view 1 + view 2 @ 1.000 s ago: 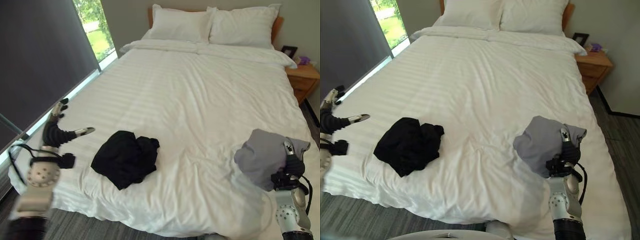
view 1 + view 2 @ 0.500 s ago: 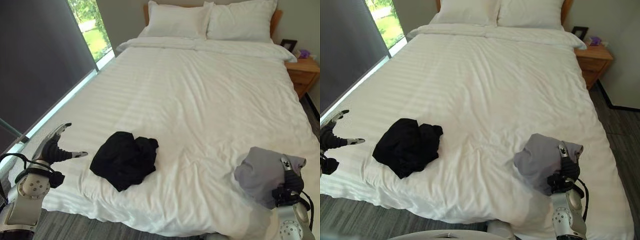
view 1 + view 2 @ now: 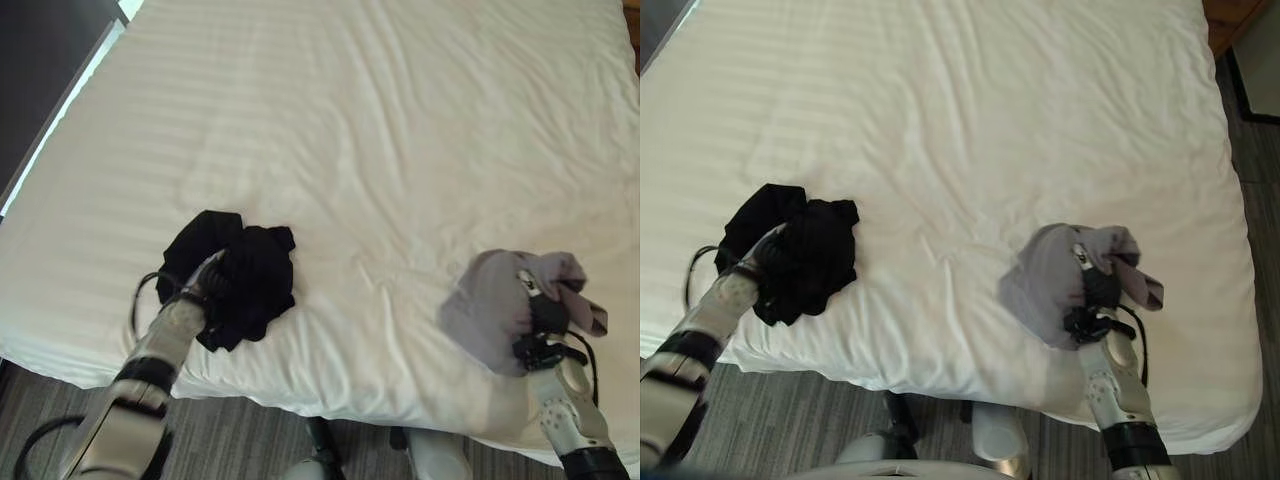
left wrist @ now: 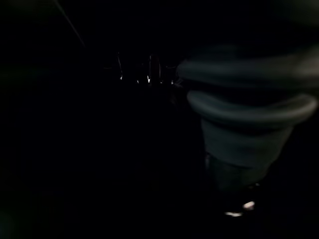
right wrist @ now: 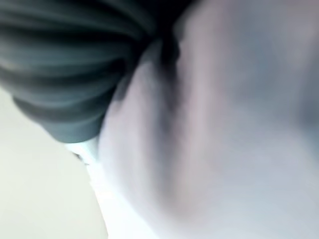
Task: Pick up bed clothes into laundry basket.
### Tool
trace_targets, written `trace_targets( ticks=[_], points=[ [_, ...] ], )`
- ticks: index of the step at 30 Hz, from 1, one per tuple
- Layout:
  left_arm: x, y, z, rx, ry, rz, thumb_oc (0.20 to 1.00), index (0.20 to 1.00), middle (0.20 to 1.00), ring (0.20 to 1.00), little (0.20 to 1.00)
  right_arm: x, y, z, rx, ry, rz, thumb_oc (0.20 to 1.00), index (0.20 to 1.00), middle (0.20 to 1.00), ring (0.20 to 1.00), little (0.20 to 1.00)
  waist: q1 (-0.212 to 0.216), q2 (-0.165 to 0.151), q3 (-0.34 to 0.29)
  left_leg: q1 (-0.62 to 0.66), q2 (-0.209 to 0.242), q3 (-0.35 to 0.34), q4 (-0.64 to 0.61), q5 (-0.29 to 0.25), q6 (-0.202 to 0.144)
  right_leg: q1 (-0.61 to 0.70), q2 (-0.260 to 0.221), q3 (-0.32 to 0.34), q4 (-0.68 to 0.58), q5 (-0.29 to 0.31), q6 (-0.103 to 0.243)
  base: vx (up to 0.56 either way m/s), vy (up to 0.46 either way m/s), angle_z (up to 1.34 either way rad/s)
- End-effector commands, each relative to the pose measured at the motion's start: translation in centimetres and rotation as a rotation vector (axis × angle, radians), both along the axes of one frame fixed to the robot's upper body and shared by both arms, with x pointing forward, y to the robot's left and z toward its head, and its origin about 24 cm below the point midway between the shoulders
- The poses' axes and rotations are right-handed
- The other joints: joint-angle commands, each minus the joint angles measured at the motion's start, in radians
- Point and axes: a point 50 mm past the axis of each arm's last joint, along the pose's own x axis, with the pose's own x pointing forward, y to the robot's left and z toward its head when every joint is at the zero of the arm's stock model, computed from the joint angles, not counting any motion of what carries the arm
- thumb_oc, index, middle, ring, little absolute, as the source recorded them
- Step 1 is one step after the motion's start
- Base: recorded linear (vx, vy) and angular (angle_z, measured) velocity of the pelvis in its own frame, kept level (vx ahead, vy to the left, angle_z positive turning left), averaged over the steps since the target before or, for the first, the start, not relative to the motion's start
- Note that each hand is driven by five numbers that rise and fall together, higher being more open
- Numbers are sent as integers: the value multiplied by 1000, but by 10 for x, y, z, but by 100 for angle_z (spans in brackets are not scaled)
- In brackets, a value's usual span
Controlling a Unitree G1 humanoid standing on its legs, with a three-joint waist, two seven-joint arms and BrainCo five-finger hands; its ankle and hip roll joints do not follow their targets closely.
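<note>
Lying near the foot edge of the bed, on the robot's left: a crumpled black cloth garment [image 3: 245, 280], bunched in a loose heap.
Left hand: the left hand [image 3: 214, 281] is pushed into the near side of the black garment; its fingers are buried in the folds, so I cannot tell whether they have closed on the cloth. Its wrist view is dark with that fabric.
Second garment: a soft grey cloth garment [image 3: 480, 310] hangs bunched near the foot edge on the robot's right, well apart from the black one, one end trailing toward the right edge of the bed.
Right hand: the right hand [image 3: 540, 312] is in against the grey garment with cloth draped over and round it; the fingers are closed, holding the garment. Grey fabric lies close against the ribbed cover in its wrist view.
Bed: a wide white striped duvet [image 3: 380, 130], lightly creased round both garments.
Progress: early, by my reading. The black garment rests on the duvet, the grey one is lifted.
Left to do: lift the black garment with the left hand, carry both to the laundry basket.
</note>
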Motion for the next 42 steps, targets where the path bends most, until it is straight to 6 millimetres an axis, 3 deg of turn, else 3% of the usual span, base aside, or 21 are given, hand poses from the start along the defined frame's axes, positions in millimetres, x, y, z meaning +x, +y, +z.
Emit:
trace_targets(
  ticks=[1,2,3,4,5,9,12,14,22,25,26,28,31,34,35,40,42],
  points=[
    [-17,-40,-58,277,307,-238,1000,1000,1000,1000,1000,-2,-9,32,-30,-169,-54,200,200,200,200,200,-19,-10,-37,12,66,19,11,39,-51,106,-55,33,13,-38,121,-41,-13,-4],
    [-18,-44,-62,303,321,-258,1000,1000,1000,1000,1000,-3,-11,31,-33,-166,-62,200,200,200,200,200,-17,-16,-34,9,61,34,11,56,-43,101,-60,26,13,-22,108,37,13,0],
    [-21,-48,-68,406,368,-315,708,708,708,708,708,-3,-12,29,-35,-155,-66,200,200,200,200,200,-17,-9,-40,23,63,23,11,30,-47,112,-58,37,13,-38,120,-54,-13,-2],
    [-20,-48,-68,408,368,-317,576,576,576,576,576,-4,-12,29,-35,-156,-68,200,200,200,200,200,-16,-16,-35,17,60,37,11,51,-41,106,-62,27,13,-23,108,32,23,-5],
    [-30,-63,-79,523,429,-460,200,200,200,200,200,-5,-17,29,-45,-151,-86,200,200,200,200,200,-9,-11,-36,29,56,41,11,39,-37,115,-67,26,13,-27,110,-50,2,-6],
    [-57,-49,-84,533,479,-515,200,200,200,200,200,-10,-27,27,-51,-135,-117,200,200,200,200,200,10,3,-42,50,50,44,11,27,-33,134,-79,21,13,-30,111,14,33,-7],
    [-69,-44,-71,458,418,-513,200,200,200,200,200,-13,-32,24,-56,-121,-129,200,200,200,200,200,25,14,-53,62,44,37,11,20,-31,152,-87,9,13,-35,109,3,11,-1],
    [-71,-42,-68,432,407,-500,200,200,200,200,200,-13,-31,24,-56,-120,-127,200,200,200,200,200,24,14,-55,64,43,34,11,19,-30,157,-89,5,13,-35,109,0,10,6],
    [-61,-50,-23,-30,46,-318,200,200,200,200,200,-15,-29,22,-91,-104,-125,200,200,200,200,200,36,14,-80,84,35,19,11,10,-20,190,-98,-12,13,-43,102,-5,10,6],
    [-59,-52,-20,-370,-55,-219,200,200,200,200,200,-17,-31,21,-89,-94,-144,200,200,200,200,200,34,13,-88,90,35,17,11,11,-18,199,-100,-16,13,-43,99,-2,9,5],
    [-59,-52,-20,-372,-55,-219,200,200,200,200,200,-17,-31,21,-90,-94,-144,200,200,200,200,200,33,13,-88,90,35,17,11,10,-19,199,-99,-16,13,-43,99,0,0,0],
    [-53,-64,-9,-691,-170,-194,200,200,200,200,200,-17,-29,20,-93,-88,-145,200,200,200,200,200,28,13,-95,96,34,14,11,12,-17,206,-98,-16,13,-44,97,3,19,4],
    [-49,-79,-10,-1155,-241,-151,200,200,200,200,200,-13,-25,19,-89,-86,-136,200,200,200,200,200,19,10,-103,101,35,12,11,13,-16,212,-97,-15,13,-45,96,25,19,1],
    [-41,-108,-6,-1565,-331,-108,200,200,200,200,200,-6,-14,19,-81,-91,-118,200,200,200,200,200,13,3,-118,115,40,-2,11,-8,-21,225,-91,1,13,-61,106,36,8,-2],
    [-37,-125,1,-1820,-394,-107,200,200,200,200,200,-4,-8,20,-67,-101,-113,200,200,200,200,200,6,-14,-123,111,39,10,11,10,-15,221,-94,-6,13,-48,95,-62,-24,1],
    [-33,-140,12,-2034,-488,-98,200,200,200,200,200,-5,-5,21,-60,-117,-127,200,200,200,200,200,1,-35,-142,130,46,-2,11,-17,-20,242,-84,6,13,-68,107,32,-19,-1],
    [-33,-141,14,-2065,-506,-97,200,200,200,200,200,-5,-5,21,-59,-121,-132,200,200,200,200,200,0,-47,-143,125,44,12,11,3,-14,236,-87,-4,13,-54,95,-58,-35,-6]
  ],
)
